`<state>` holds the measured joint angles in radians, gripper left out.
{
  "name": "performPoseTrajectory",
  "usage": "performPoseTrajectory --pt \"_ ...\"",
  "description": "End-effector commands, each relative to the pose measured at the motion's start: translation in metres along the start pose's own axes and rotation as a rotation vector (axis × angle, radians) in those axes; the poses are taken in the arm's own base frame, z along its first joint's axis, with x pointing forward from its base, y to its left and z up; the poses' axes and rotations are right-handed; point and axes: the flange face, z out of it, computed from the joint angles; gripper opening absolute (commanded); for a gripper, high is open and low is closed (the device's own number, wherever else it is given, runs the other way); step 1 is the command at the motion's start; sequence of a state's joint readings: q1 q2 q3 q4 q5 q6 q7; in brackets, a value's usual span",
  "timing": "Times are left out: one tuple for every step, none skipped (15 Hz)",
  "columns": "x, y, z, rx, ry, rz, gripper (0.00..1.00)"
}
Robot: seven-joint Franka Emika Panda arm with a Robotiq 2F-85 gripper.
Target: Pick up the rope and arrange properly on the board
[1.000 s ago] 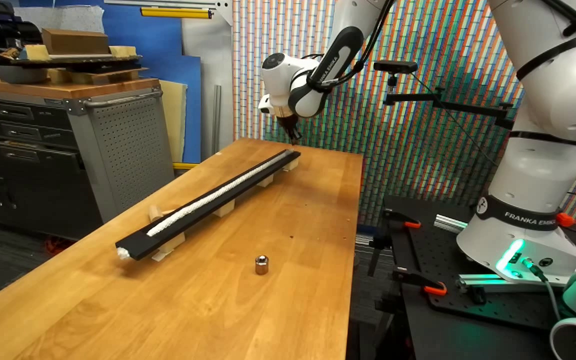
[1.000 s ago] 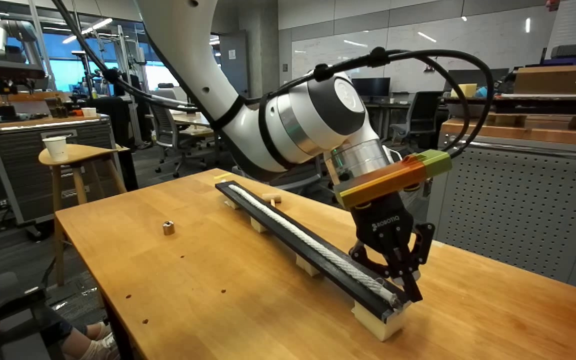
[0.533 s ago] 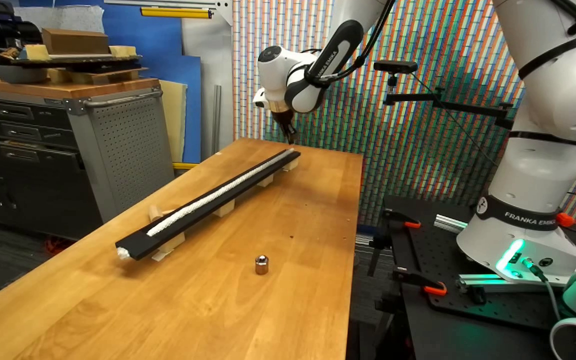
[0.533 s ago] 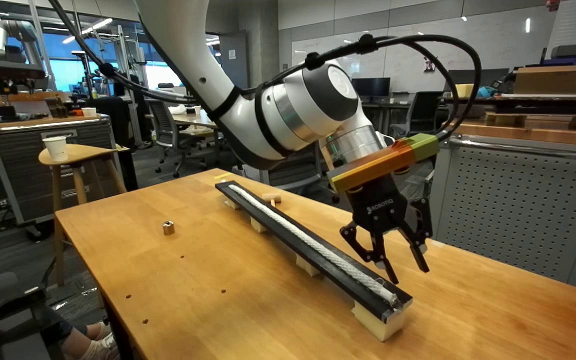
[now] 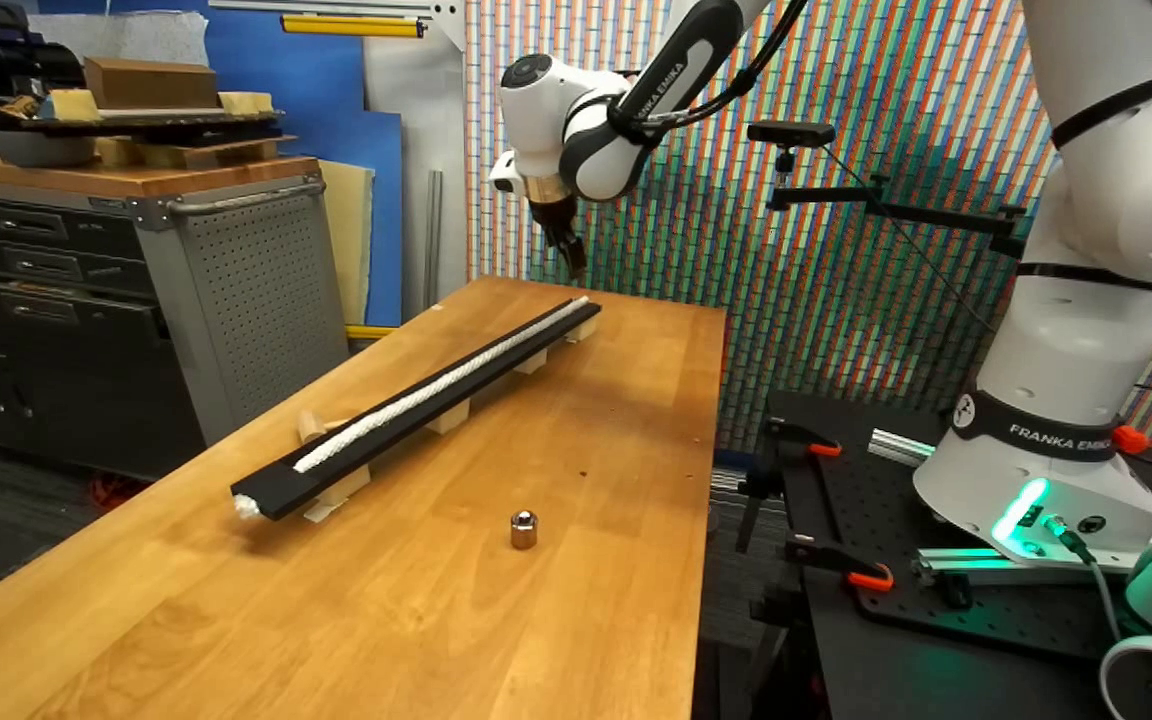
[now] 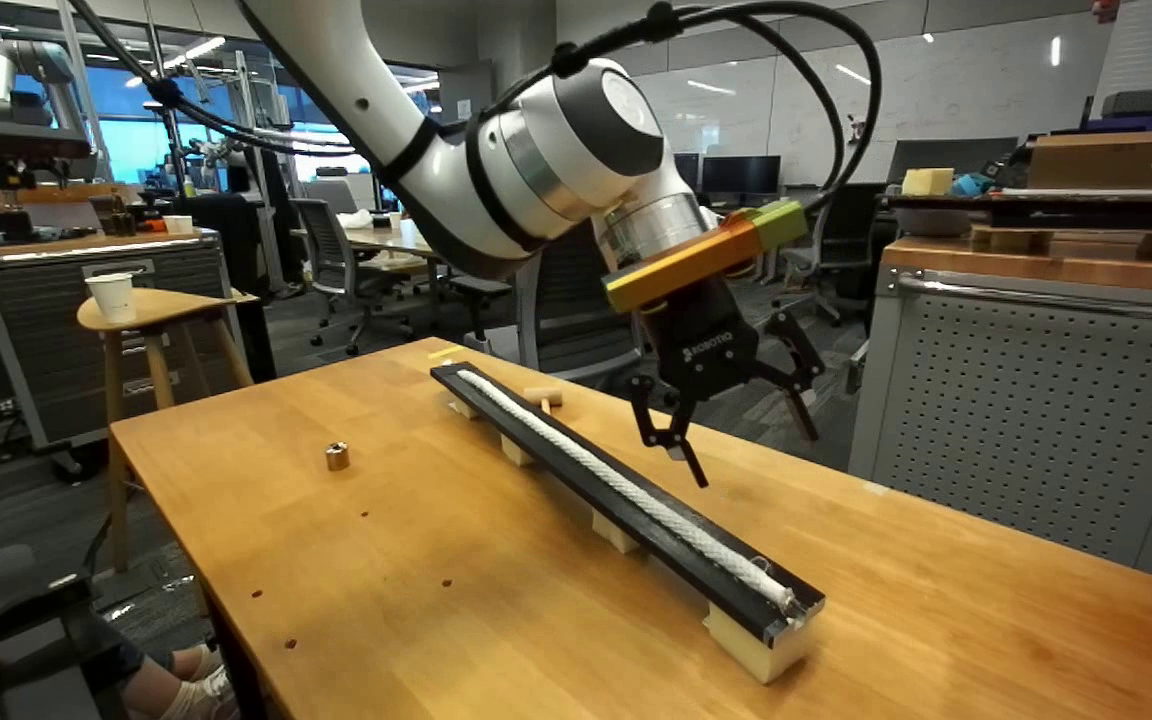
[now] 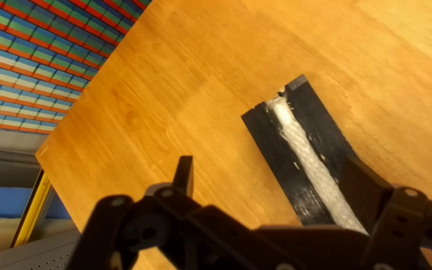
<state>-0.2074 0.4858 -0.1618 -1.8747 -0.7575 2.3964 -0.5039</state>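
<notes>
The white rope (image 6: 626, 484) lies lengthwise along the middle of the black board (image 6: 726, 592), seated in a groove. In the wrist view the rope (image 7: 313, 165) runs straight to the end of the board (image 7: 276, 150), where small ragged bits show. A white tuft (image 5: 247, 507) sticks out at the opposite end, past a stretch of bare board (image 5: 281, 487). My gripper (image 6: 758, 462) hangs above the board, tilted, jaws wide apart with nothing between them. In the wrist view, one finger (image 7: 364, 187) overlaps the board's edge in the picture; nothing seems touched.
Several pale blocks (image 6: 758, 645) prop the board above the wooden table (image 6: 266, 500). A small metal nub (image 6: 337, 457) stands on the tabletop. Behind the board lies a small wooden piece (image 6: 543, 396), mallet-like. A grey tool cart (image 5: 246, 290) stands beyond the table.
My gripper's fingers, close together at the board's end a second ago, have spread wide. The arm has risen and drawn away from that end. Rope and board look unmoved.
</notes>
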Motion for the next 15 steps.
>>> performPoseTrajectory --pt "-0.009 -0.033 -0.039 0.122 -0.037 -0.024 1.0" --pt "-0.009 -0.045 -0.046 0.18 -0.037 -0.056 1.0" --pt "-0.01 -0.054 -0.052 0.223 -0.036 -0.085 1.0" --pt "-0.011 -0.063 -0.059 0.269 -0.03 -0.113 1.0" --pt "-0.013 -0.07 -0.066 0.314 -0.032 -0.117 1.0" --pt "-0.016 -0.076 -0.071 0.357 -0.038 -0.117 1.0" --pt "-0.019 -0.082 -0.075 0.398 -0.047 -0.111 1.0" --pt "-0.023 -0.088 -0.079 0.441 -0.047 -0.114 1.0" --pt "-0.027 -0.093 -0.082 0.483 -0.044 -0.113 1.0" --pt "-0.032 -0.1 -0.084 0.528 -0.038 -0.116 1.0" --pt "-0.018 -0.088 -0.07 0.464 -0.058 -0.096 1.0" --pt "-0.021 -0.093 -0.072 0.492 -0.057 -0.098 1.0" --pt "-0.023 -0.095 -0.074 0.502 -0.053 -0.099 1.0" --pt "-0.025 -0.096 -0.075 0.505 -0.052 -0.101 1.0" --pt "-0.025 -0.097 -0.075 0.506 -0.053 -0.102 1.0"
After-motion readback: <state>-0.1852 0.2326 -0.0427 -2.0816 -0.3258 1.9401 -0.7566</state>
